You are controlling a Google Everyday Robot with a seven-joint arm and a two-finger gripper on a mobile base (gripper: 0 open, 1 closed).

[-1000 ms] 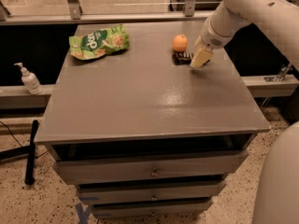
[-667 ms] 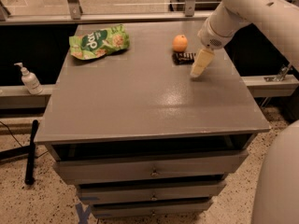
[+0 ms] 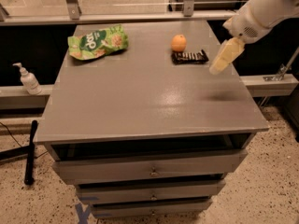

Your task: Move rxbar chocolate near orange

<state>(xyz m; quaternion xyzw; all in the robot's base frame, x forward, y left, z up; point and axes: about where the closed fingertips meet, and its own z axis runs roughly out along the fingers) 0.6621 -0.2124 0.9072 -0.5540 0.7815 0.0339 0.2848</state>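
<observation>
The rxbar chocolate (image 3: 189,57) is a flat black wrapper with white lettering. It lies on the grey cabinet top (image 3: 140,97) at the back right. The orange (image 3: 178,43) sits just behind its left end, almost touching it. My gripper (image 3: 219,64) hangs in the air to the right of the bar, raised off the surface and clear of both things. It holds nothing. Its pale fingers point down and left.
A green crinkly snack bag (image 3: 98,42) lies at the back left of the top. A white pump bottle (image 3: 29,79) stands on a ledge to the left. Drawers (image 3: 152,171) sit below the front edge. A rail runs behind the cabinet.
My gripper has lifted away from the bar and moved right and toward the front. The bar stays flat beside the orange.
</observation>
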